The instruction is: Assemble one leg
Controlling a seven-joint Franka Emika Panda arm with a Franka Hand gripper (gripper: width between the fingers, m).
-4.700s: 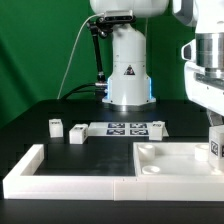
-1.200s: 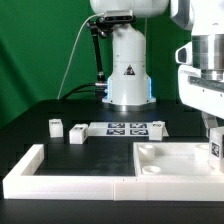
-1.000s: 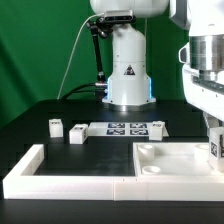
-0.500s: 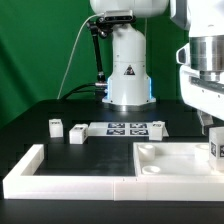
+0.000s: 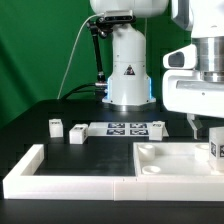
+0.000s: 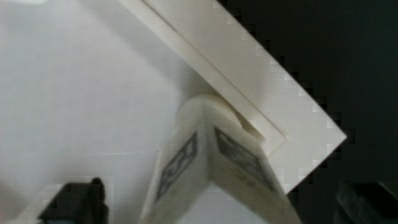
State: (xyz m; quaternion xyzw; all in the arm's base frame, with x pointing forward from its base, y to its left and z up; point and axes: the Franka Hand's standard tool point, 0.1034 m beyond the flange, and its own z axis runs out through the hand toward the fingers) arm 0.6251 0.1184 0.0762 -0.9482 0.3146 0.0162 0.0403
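Observation:
A leg, a small white block with a tag, stands upright on the right part of the square white panel. My gripper hangs just above it, open and empty. In the wrist view the leg shows from above on the panel, between my two dark fingertips, with a gap on both sides. The gripper's middle lies over the leg. Three more legs lie on the black table at the back.
The marker board lies in front of the robot base. The long white L-shaped border wall runs along the front and the exterior view's left, against the panel. The panel's edge borders the black table.
My gripper has opened wider and turned in place. The leg stays standing on the panel, free of the fingers.

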